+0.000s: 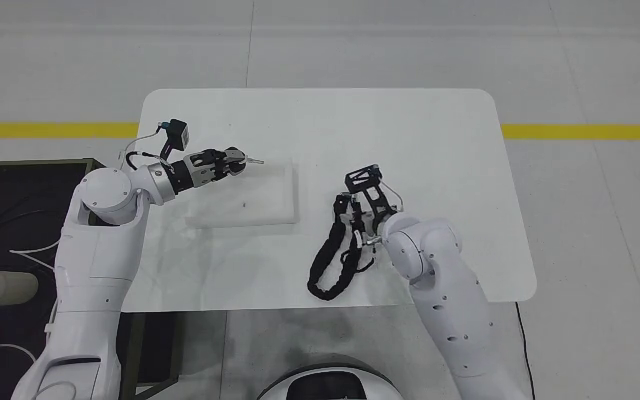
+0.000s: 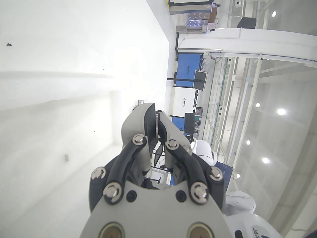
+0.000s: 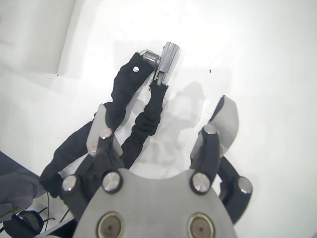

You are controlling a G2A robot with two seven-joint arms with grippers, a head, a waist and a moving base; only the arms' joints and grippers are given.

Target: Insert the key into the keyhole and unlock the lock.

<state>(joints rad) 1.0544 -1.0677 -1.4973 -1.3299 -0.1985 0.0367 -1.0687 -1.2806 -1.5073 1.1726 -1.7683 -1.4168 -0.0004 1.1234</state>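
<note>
A thin metal key (image 2: 156, 127) is pinched edge-on in my left gripper (image 2: 156, 117), which is shut on it. From above, that gripper (image 1: 236, 160) hovers over the far edge of a white foam block (image 1: 250, 200), the key tip (image 1: 256, 160) pointing right. A chain lock in a black fabric sleeve (image 1: 325, 265) lies looped on the white table (image 1: 450, 150). Its silver lock cylinder (image 3: 169, 59) rests flat just ahead of my right gripper (image 3: 162, 105). That gripper (image 1: 358, 205) is open above the chain, one finger (image 3: 100, 122) over a sleeve strand, the other finger (image 3: 226, 115) over bare table.
The foam block (image 3: 32, 20) sits to the left of the lock. Bare tabletop stretches to the right and far side. A dark surface with cables (image 1: 30, 230) lies beside the table's left edge, and a yellow floor line (image 1: 560, 131) runs behind.
</note>
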